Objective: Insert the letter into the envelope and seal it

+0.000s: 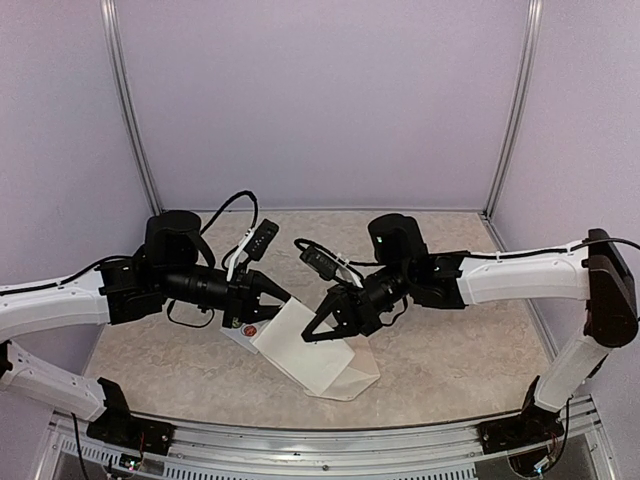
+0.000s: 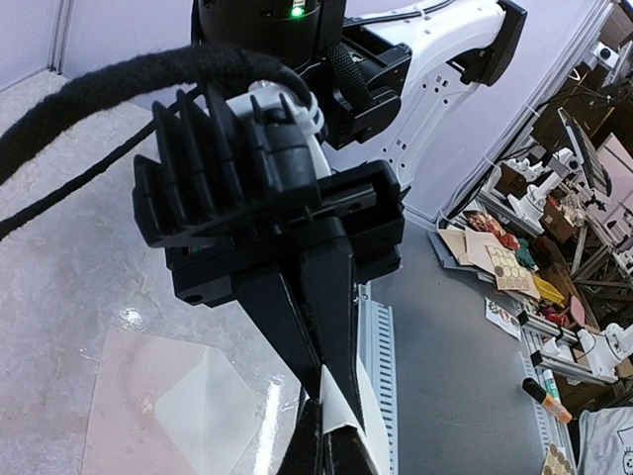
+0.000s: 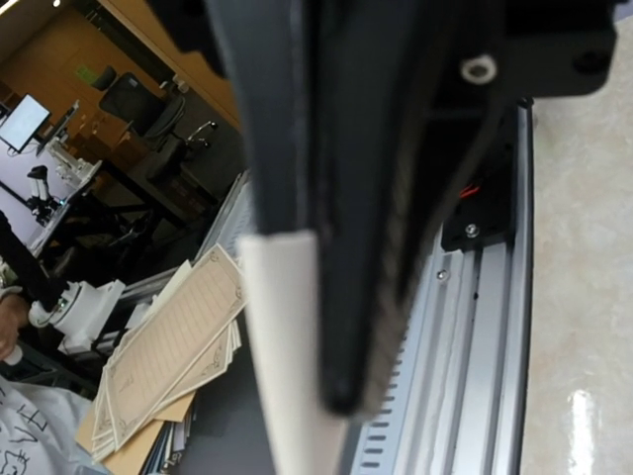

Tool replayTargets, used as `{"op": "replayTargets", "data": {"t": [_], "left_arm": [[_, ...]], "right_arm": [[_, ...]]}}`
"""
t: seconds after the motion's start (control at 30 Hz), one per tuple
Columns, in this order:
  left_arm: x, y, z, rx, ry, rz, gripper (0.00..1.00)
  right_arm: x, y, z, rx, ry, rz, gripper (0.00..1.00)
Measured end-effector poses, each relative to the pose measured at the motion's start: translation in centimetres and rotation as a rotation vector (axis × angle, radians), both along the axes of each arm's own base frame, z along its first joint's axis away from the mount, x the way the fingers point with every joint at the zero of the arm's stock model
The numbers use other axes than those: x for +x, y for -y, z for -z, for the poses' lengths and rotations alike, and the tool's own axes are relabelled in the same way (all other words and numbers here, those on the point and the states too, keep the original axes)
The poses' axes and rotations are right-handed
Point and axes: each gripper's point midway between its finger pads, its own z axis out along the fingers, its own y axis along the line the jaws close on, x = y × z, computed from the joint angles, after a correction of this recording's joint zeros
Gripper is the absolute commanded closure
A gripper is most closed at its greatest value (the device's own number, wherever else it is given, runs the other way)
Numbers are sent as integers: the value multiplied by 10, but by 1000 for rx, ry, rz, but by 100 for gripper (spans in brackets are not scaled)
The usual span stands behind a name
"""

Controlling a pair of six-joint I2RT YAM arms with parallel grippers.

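Above the surface (image 1: 470,330), near its middle, I see the letter (image 1: 305,350) white side up, held at its upper end from both sides. The envelope (image 2: 168,406) lies flat on the surface under the letter, triangular flap showing. Left gripper (image 1: 283,298): jaws closed hard on the letter's left corner. Right gripper (image 1: 312,335): clamped tight on the letter's edge too.

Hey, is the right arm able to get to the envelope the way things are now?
Probably not yet. The right gripper is shut on the letter, which the left gripper also pinches, and the sheet hangs over part of the envelope. It would likely have to let go first.
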Motion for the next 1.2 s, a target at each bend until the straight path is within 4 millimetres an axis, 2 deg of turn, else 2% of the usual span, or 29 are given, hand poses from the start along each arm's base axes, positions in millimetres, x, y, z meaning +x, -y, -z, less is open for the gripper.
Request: {"op": "replayTargets", "data": {"t": [0.03, 0.07, 0.27, 0.33, 0.43, 0.57, 0.67, 0.77, 0.97, 1.03, 1.1, 1.2], "left_arm": [[0, 0, 0, 1, -1, 0, 97], [0, 0, 0, 3, -2, -1, 89], [12, -6, 2, 15, -30, -39, 31], [19, -11, 1, 11, -52, -63, 17], [23, -14, -4, -4, -74, -78, 11], [16, -10, -6, -11, -90, -54, 9], [12, -2, -2, 2, -100, -32, 20], [11, 3, 5, 21, -114, -24, 38], [14, 8, 15, 46, -120, -31, 83], [16, 9, 17, 53, -125, -40, 94], [16, 9, 17, 55, -120, -42, 100], [15, 9, 17, 55, -112, -39, 100]], "right_arm": [[0, 0, 0, 0, 1, -2, 100], [0, 0, 0, 0, 3, -3, 100], [1, 0, 4, -17, 15, 5, 100], [3, -1, 4, -21, 26, 14, 100], [5, -2, 4, -29, 37, 26, 100], [7, -1, 10, -51, 42, 40, 100], [8, -1, 12, -62, 45, 47, 100], [10, -2, 10, -63, 53, 55, 100], [11, -2, 13, -78, 55, 63, 100], [12, -2, 14, -84, 55, 68, 100], [12, -2, 15, -89, 56, 72, 100], [13, -2, 16, -94, 56, 78, 98]]}}
